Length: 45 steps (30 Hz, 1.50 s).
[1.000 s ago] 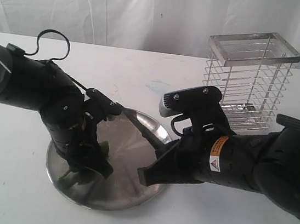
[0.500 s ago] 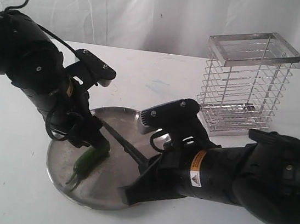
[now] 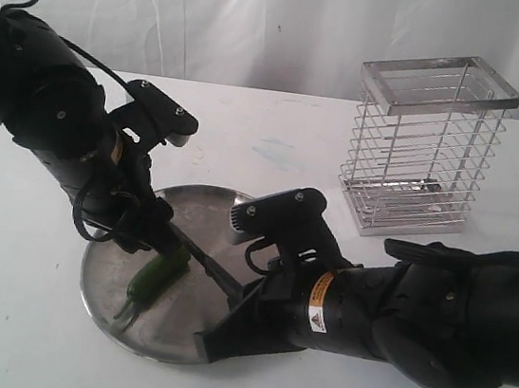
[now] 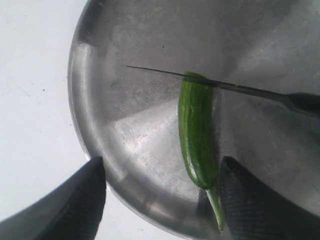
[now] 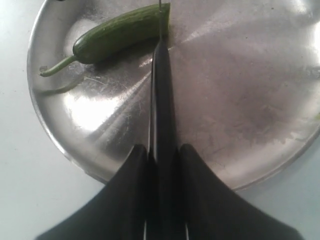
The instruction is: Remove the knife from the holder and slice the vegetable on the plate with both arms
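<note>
The green chilli (image 3: 154, 281) lies on the left part of the steel plate (image 3: 207, 211), stem toward the plate's front rim. My right gripper (image 3: 244, 299) is shut on the handle of the black knife (image 3: 207, 266). Its blade (image 5: 161, 75) rests edge-down across the blunt end of the chilli (image 5: 120, 32). My left gripper (image 3: 153, 237) hangs open just above the chilli's upper end. In the left wrist view the chilli (image 4: 197, 135) lies close to one finger (image 4: 255, 200), with the blade (image 4: 200, 81) crossing its far end. The wire holder (image 3: 428, 149) stands empty at the back right.
White table (image 3: 14, 315) all round the plate; a white curtain hangs behind it. The bulky right arm (image 3: 416, 315) reaches in low from the right, in front of the holder. The left arm (image 3: 41, 108) arches over the plate's left rim.
My left gripper has lifted off the chilli and stands open above it. My right arm has shifted left and lowered the knife from a raised tilt onto the chilli's end.
</note>
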Motion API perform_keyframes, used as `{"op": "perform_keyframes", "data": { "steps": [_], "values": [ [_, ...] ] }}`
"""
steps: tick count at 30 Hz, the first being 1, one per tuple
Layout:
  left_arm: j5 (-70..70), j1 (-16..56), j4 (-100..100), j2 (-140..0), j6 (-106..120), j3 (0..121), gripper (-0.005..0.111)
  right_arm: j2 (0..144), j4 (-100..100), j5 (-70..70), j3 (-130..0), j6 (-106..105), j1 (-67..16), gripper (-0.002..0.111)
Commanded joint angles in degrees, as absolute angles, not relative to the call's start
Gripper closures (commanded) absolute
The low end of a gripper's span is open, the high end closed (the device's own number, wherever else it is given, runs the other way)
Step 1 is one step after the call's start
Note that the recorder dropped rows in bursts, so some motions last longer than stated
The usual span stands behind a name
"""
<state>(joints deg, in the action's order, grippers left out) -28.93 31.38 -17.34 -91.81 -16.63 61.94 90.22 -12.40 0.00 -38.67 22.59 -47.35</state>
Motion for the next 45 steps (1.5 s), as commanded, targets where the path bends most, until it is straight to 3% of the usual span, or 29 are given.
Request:
{"op": "perform_keyframes", "data": {
  "steps": [1,45],
  "values": [
    [-29.35,31.79,-17.35,-91.36,-16.95,61.97,0.040,90.17,-12.30,-1.64,-38.62,23.44,-47.40,0.108],
    [-28.66,31.79,-17.21,-91.36,-16.95,61.97,0.040,90.19,-12.30,-0.57,-38.62,24.45,-47.60,0.108]
  ]
}}
